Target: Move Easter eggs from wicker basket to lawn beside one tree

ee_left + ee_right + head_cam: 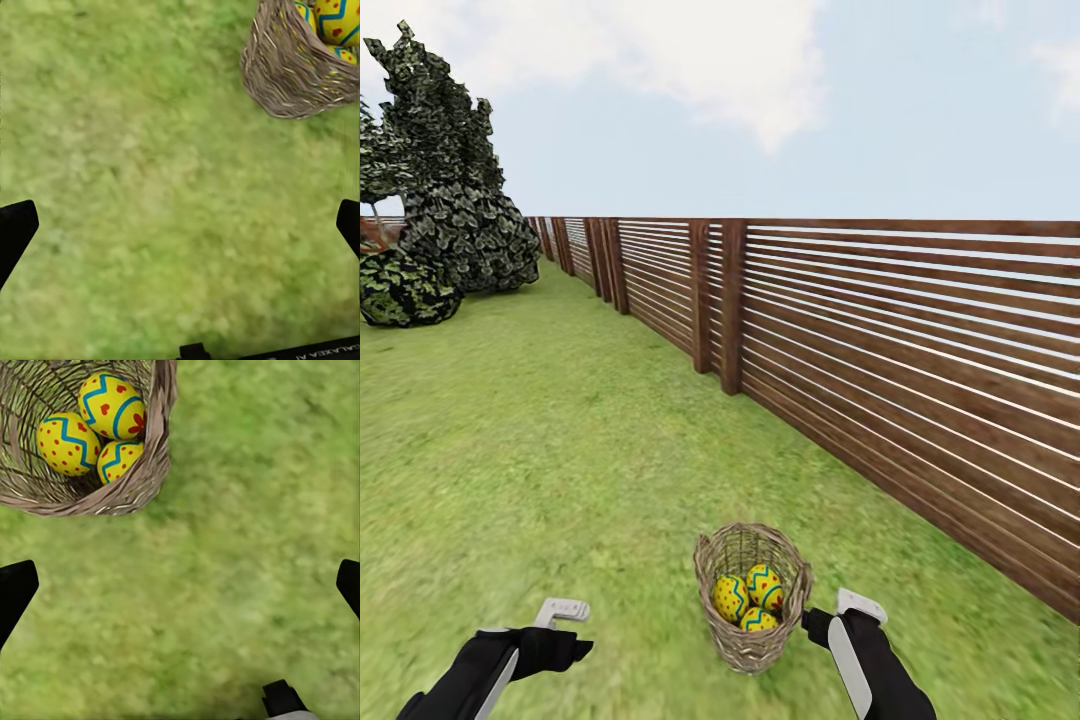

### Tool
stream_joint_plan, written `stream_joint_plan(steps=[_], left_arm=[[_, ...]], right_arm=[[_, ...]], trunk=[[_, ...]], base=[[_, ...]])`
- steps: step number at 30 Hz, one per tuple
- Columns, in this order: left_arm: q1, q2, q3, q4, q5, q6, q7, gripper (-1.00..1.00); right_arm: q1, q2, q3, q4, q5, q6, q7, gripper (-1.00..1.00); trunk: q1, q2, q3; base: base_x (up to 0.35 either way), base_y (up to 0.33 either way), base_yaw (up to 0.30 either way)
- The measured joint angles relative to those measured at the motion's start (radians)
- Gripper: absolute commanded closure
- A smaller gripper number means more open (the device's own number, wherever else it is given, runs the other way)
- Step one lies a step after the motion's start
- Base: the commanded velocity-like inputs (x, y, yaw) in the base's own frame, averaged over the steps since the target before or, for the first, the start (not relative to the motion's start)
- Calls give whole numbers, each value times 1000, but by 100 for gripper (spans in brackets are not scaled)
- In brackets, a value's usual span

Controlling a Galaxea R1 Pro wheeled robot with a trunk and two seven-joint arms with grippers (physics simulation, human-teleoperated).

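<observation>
Basket (752,598) stands upright on the lawn (560,450), between the two arms, close beside the right fingers (830,612) and well apart from the left fingers (560,612). All three eggs (750,596) sit together in its bottom, touching one another; none out yet, so the task looks to be at its start. Both pairs of fingers spread wide and empty: in each wrist view the dark tips sit at opposite edges with bare grass between. Right wrist view: basket rim (161,427) lies ahead of the fingers and off to one side, eggs (97,427) visible through the open mouth, so the right arm is not yet over the opening. Left wrist view: basket wall (289,75) further ahead and to one side. Judgement: the open spread suits an approach, and the right arm is the nearer candidate for the first pick. The deep, narrow basket may crowd spread fingers against the wicker. Fence (880,360) runs along the right; dark speckled foliage (450,210) far off on the left, its trunk not discernible.
</observation>
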Motion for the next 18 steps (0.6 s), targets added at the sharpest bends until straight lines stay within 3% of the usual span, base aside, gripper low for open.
stream_joint_plan(steps=[10, 13, 15, 18], left_arm=[[0, 4, 3, -2, 3, 8, -6, -100], [0, 4, 7, -4, 5, 17, -8, -100], [0, 6, 21, -26, 6, 45, -9, -100], [0, 6, 71, -74, 7, 115, -13, -100]], right_arm=[[-5, 13, 3, -2, 0, 4, 8, -100], [-48, 13, 3, -5, 0, 12, 10, -100], [-89, 13, 3, 3, -1, 17, 9, -100], [-125, 13, 3, 14, -2, 25, 7, -100]], trunk=[[0, 0, 0], [0, 0, 0], [0, 0, 0], [0, 0, 0]], base=[[139, 61, -1], [39, 17, 0], [12, 5, 0], [5, 2, 0]])
